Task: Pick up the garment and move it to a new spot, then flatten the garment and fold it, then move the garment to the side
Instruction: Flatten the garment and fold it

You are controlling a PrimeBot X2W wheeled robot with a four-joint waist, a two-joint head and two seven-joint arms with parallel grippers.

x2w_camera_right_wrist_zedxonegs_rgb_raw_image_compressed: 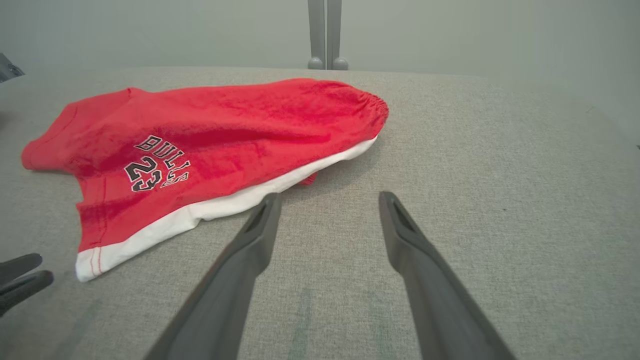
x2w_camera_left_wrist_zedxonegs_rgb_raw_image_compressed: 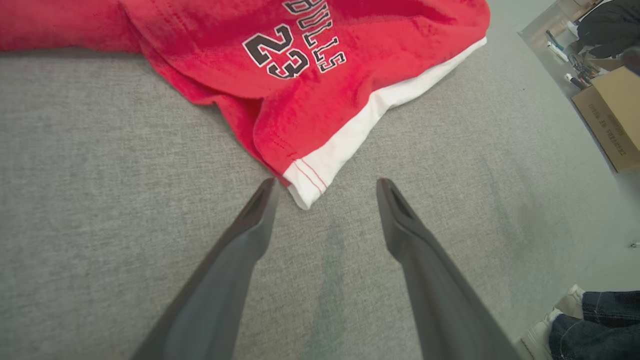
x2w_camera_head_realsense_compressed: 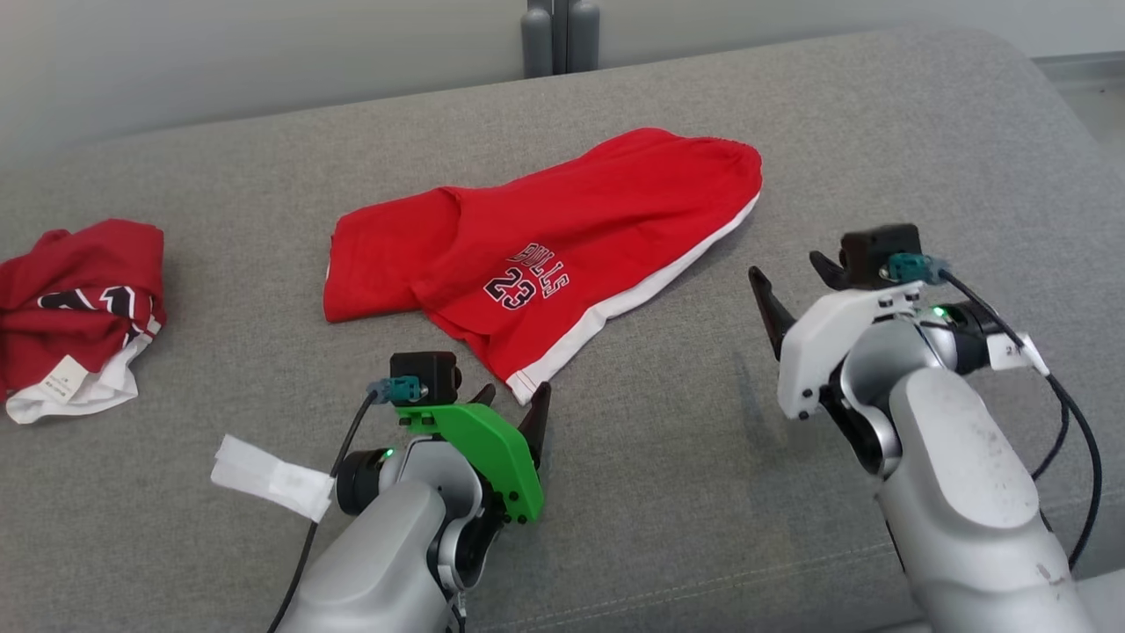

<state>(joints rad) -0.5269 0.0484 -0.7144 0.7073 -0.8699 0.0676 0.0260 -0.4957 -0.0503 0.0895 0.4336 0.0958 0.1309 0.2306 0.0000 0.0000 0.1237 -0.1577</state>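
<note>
Head view: the garment [x2w_camera_head_realsense_compressed: 545,246], red shorts, lies flattish on the grey cushion [x2w_camera_head_realsense_compressed: 879,132]. Its long axis runs from the white-hemmed corner, nearest the robot, away to the gathered waistband at far right. The left end effector [x2w_camera_head_realsense_compressed: 514,396] sits just at that corner, fingers spread. The right end effector [x2w_camera_head_realsense_compressed: 787,268], also spread, stands apart off the garment's right edge.

Left wrist view: the garment's [x2w_camera_left_wrist_zedxonegs_rgb_raw_image_compressed: 320,90] corner lies between the spread fingertips of the left end effector [x2w_camera_left_wrist_zedxonegs_rgb_raw_image_compressed: 325,185].

Right wrist view: the garment [x2w_camera_right_wrist_zedxonegs_rgb_raw_image_compressed: 225,140] lies ahead and left of the right end effector [x2w_camera_right_wrist_zedxonegs_rgb_raw_image_compressed: 330,197]. The left is likely nearer.
</note>
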